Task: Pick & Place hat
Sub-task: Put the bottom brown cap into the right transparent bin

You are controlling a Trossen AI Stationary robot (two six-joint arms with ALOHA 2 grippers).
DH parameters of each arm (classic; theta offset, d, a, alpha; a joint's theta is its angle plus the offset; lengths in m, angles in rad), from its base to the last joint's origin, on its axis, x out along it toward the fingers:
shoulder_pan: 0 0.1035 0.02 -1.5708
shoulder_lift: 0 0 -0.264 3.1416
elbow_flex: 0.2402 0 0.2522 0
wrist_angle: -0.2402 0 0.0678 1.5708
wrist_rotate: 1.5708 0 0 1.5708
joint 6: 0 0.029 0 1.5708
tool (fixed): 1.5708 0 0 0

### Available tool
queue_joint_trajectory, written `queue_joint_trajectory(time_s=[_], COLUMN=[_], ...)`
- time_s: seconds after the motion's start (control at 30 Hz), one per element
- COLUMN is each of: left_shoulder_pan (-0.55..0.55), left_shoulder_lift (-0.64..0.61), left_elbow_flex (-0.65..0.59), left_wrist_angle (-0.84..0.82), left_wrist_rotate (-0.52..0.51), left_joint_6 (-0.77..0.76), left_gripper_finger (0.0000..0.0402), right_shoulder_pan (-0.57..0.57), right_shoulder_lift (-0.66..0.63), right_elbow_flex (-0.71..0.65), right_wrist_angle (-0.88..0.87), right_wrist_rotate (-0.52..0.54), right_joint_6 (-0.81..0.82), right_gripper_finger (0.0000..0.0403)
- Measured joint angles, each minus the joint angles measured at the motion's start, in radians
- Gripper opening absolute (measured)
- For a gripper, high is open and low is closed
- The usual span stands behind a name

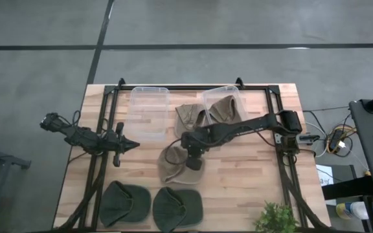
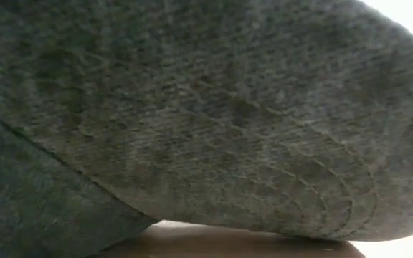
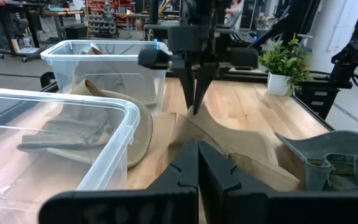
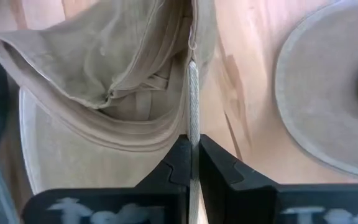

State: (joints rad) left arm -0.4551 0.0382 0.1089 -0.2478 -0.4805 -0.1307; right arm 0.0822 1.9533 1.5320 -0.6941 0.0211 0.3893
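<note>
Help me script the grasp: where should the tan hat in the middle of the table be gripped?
By the thin edge of its brim, coming from above. The tan hat lies flat, so only its raised brim edge fits between fingers. The right gripper is shut on that edge now.

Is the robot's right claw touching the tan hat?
Touching. In the right wrist view the right gripper is shut with the tan hat fabric pinched between its fingers; the high view shows it down on that hat too.
</note>
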Motion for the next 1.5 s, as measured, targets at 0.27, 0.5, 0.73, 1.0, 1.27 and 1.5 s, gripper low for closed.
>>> queue_joint_trajectory(time_s=[0.27, 0.5, 0.73, 1.0, 1.27, 1.5], left_shoulder_pan=[0.0, 0.0, 0.0, 0.0, 0.0, 0.0], left_shoulder_lift=[0.0, 0.0, 0.0, 0.0, 0.0, 0.0], left_elbow_flex=[0.0, 0.0, 0.0, 0.0, 0.0, 0.0], left_wrist_angle=[0.0, 0.0, 0.0, 0.0, 0.0, 0.0], left_wrist_rotate=[0.0, 0.0, 0.0, 0.0, 0.0, 0.0], left_joint_6=[0.0, 0.0, 0.0, 0.0, 0.0, 0.0], left_gripper_finger=[0.0, 0.0, 0.0, 0.0, 0.0, 0.0], right_shoulder_pan=[0.0, -0.001, -0.002, -0.003, -0.002, -0.002], right_shoulder_lift=[0.0, 0.0, -0.003, -0.003, -0.003, -0.004], right_elbow_flex=[0.103, 0.208, 0.289, 0.374, 0.449, 0.497], right_wrist_angle=[-0.188, -0.345, -0.462, -0.583, -0.645, -0.73], right_wrist_rotate=[0.0, -0.002, -0.029, -0.055, -0.099, -0.101], right_joint_6=[-0.003, -0.019, -0.011, 0.005, 0.035, 0.084], right_gripper_finger=[0.001, 0.0009, 0.0009, 0.0009, 0.0008, 0.0008])
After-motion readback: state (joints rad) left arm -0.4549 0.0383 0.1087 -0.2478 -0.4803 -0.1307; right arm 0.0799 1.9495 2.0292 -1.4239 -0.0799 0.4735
